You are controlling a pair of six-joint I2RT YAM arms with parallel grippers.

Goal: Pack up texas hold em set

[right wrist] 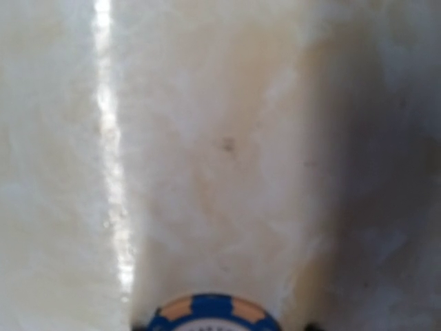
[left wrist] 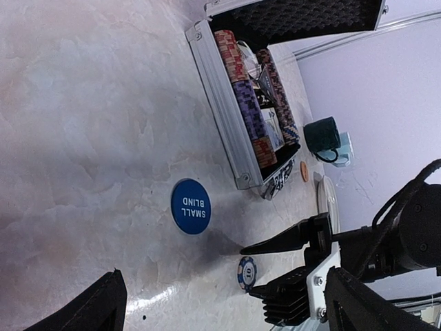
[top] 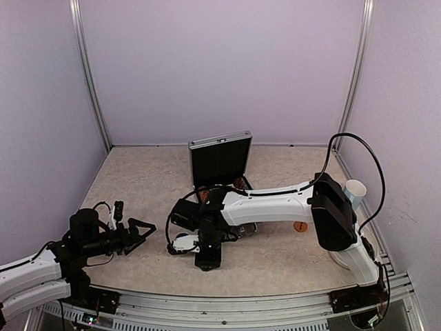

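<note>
If you start from the top view, the silver case (top: 220, 160) sits open near the middle of the counter's (top: 138, 179) back edge, lid standing up. From the right side the right arm (top: 275, 203) stretches across, and the right gripper (top: 207, 259) points straight down close to the front edge, in front of the case. Over the front left corner the left gripper (top: 142, 230) hovers with its jaws spread wide, nothing in them. A pale mug (top: 355, 189) stands by the right edge.

Left wrist view is way more useful. Rows of chips (left wrist: 242, 96) are packed on edge in the case. A blue SMALL BLIND button (left wrist: 190, 205) lies flat on the counter just off the case's near side. Near it a loose chip (left wrist: 247, 272), blue and white, lies flat between the right gripper's fingers (left wrist: 289, 241). They're partly spread, one on each side, with a little gap showing. A dark mug (left wrist: 322, 134) and a small orange disc (left wrist: 304, 171) sit past the case.

Right wrist view: only the loose chip's top rim peeks in at the bottom edge, blue and tan, on bare counter. Can't tell from here whether the fingers touch it.
</note>
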